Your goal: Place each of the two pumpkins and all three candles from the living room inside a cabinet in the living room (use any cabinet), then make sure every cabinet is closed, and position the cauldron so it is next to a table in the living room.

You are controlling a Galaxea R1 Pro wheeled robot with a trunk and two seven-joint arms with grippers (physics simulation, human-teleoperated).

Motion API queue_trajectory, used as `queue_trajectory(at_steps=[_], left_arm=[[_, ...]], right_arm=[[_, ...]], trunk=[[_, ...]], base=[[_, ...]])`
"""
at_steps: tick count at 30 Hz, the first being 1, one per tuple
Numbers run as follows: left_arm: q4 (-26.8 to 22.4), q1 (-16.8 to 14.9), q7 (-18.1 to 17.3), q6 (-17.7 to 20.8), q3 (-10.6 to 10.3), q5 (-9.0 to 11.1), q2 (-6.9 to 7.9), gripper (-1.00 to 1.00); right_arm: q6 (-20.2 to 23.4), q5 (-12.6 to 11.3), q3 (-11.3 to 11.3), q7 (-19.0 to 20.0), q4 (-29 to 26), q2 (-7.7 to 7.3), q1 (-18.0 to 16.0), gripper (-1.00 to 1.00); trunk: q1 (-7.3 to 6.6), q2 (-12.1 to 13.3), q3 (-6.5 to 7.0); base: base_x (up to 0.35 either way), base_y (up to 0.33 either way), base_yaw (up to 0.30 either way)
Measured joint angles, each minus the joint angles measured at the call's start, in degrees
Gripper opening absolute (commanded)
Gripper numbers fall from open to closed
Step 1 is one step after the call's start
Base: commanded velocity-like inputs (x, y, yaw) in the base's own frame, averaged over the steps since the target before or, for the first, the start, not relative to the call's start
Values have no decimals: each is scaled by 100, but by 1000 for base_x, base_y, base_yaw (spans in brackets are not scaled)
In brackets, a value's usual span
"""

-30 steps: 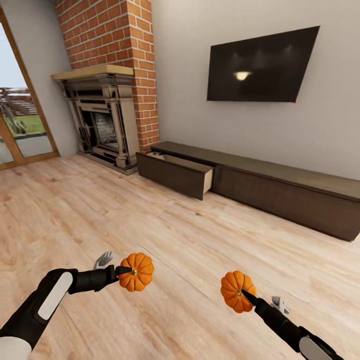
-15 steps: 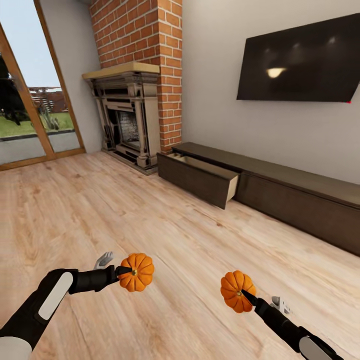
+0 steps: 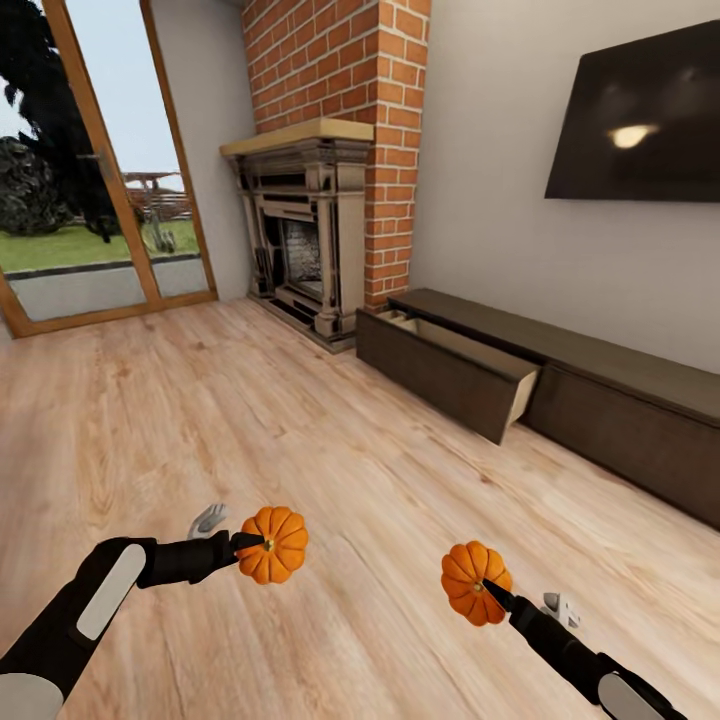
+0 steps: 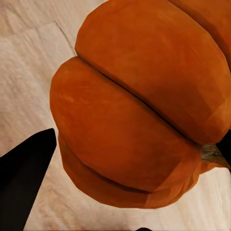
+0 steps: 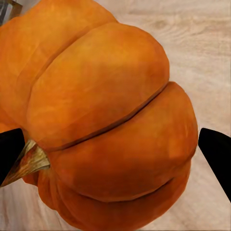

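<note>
Each claw, left gripper (image 3: 245,545) & right gripper (image 3: 490,592), pinched one small round orange ribbed pumpkin (image 3: 273,544) (image 3: 474,582) over the wood floor, to drop in the long dark brown cabinet's (image 3: 600,400) open drawer (image 3: 455,365).

Pale wood-plank floor (image 3: 300,420) runs from near me to the far wall. Standing on it at the far side is a stone fireplace (image 3: 305,235) below a brick chimney. Just right of it, along the right wall, sits a long low dark brown cabinet (image 3: 600,400); its leftmost drawer (image 3: 450,365) is pulled out, and seems empty, though the angle is poor.
</note>
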Motion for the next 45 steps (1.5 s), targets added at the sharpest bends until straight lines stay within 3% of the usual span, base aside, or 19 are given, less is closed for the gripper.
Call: queue_trajectory(at_steps=[22, 45], left_arm=[[10, 0, -2, 14, 0, 0, -1, -100], [14, -1, -4, 17, -1, -1, 0, -100]], right_arm=[[-36, 0, 0, 0, 0, 0, 0, -100], [-168, -2, -1, 1, -1, -5, 1, -100]], trunk=[[0, 0, -54], [0, 0, -58]], base=[[333, 0, 265], [333, 0, 12]])
